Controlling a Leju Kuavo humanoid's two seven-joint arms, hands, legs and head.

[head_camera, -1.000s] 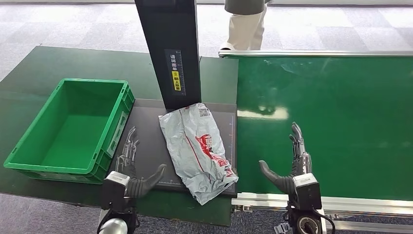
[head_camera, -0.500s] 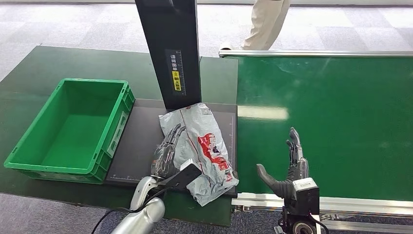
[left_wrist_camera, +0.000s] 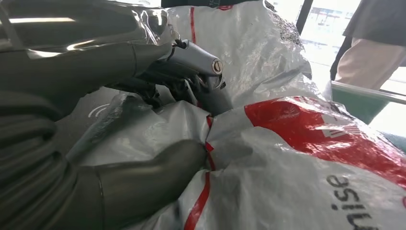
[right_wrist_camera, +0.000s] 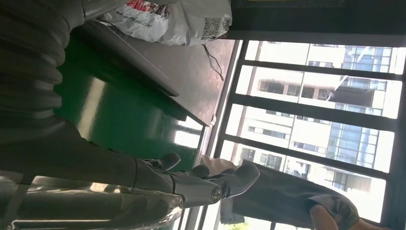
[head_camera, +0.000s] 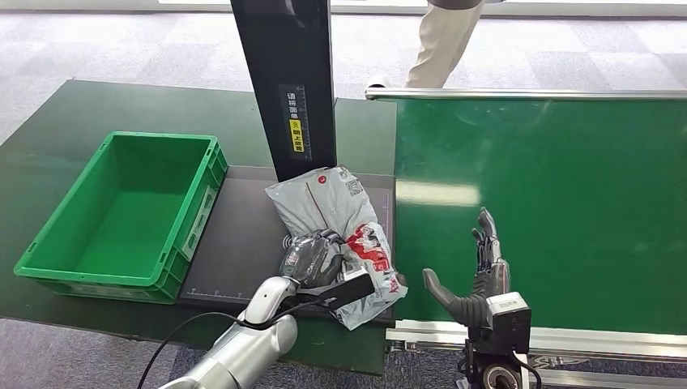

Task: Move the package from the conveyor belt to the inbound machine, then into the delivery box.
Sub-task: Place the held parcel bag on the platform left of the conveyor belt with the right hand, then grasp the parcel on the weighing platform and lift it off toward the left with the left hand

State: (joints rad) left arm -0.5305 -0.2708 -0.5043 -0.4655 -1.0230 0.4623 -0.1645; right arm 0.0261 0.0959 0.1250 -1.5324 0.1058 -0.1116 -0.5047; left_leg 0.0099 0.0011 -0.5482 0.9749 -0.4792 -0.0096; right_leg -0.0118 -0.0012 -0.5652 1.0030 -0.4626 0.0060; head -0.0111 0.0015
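Observation:
The package [head_camera: 336, 217], a grey plastic mailer with red print, lies on the dark plate of the inbound machine [head_camera: 243, 235] under its black post. My left hand [head_camera: 314, 259] grips the package's near part, thumb and fingers bunching the plastic. The left wrist view shows the thumb [left_wrist_camera: 158, 165] pressed into the package [left_wrist_camera: 297, 158] and the fingers [left_wrist_camera: 191, 62] curled over it. My right hand [head_camera: 480, 279] hovers open over the near edge of the green conveyor belt [head_camera: 559, 186], to the right of the package, holding nothing. The green delivery box [head_camera: 121, 211] stands empty to the left.
A person [head_camera: 445, 36] stands beyond the far end of the belt. The machine's black post [head_camera: 288, 81] rises just behind the package. The belt's metal rail [head_camera: 567, 336] runs along the near side by my right hand.
My left hand moved right from beside the box onto the package and closed on it, crumpling it. The right hand stayed almost still. The person at the back shifted to the right.

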